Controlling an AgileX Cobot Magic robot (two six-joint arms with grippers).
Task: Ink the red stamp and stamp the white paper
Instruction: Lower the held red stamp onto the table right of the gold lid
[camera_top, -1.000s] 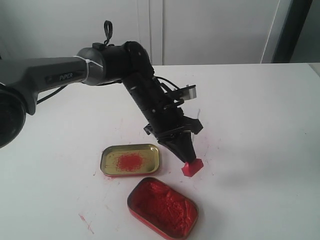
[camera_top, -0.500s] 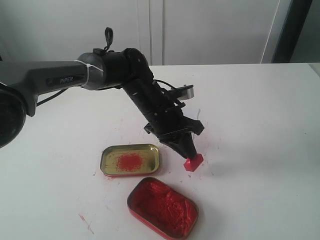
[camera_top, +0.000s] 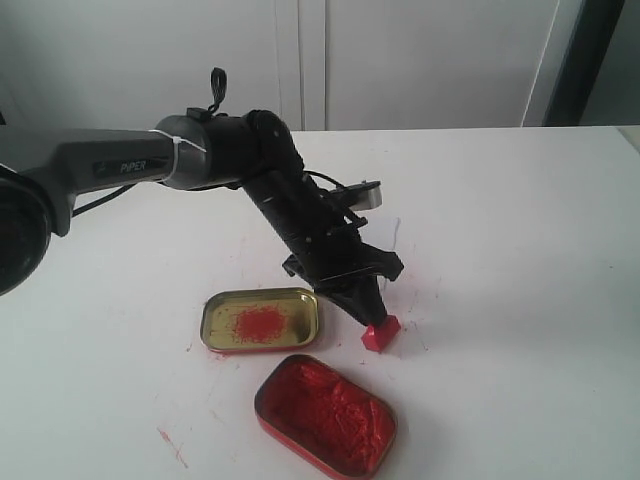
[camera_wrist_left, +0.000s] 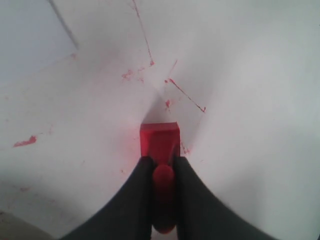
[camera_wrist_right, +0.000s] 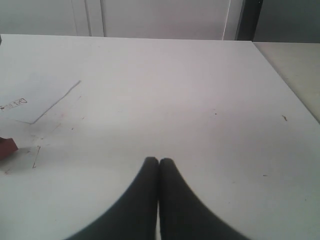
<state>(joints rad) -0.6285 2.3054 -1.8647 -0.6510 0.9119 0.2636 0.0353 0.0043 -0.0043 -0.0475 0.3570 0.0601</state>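
The red stamp was a solid bright red against the black left gripper, whose arm ran grey with pale lettering before turning black; the right gripper was the same plain black. The tin was red with lumpy red paste inside, and the lid was gold with a red smear at its middle. The table was white, flecked with thin red streaks, and the white paper looked faintly bluish with a small dark printed mark.
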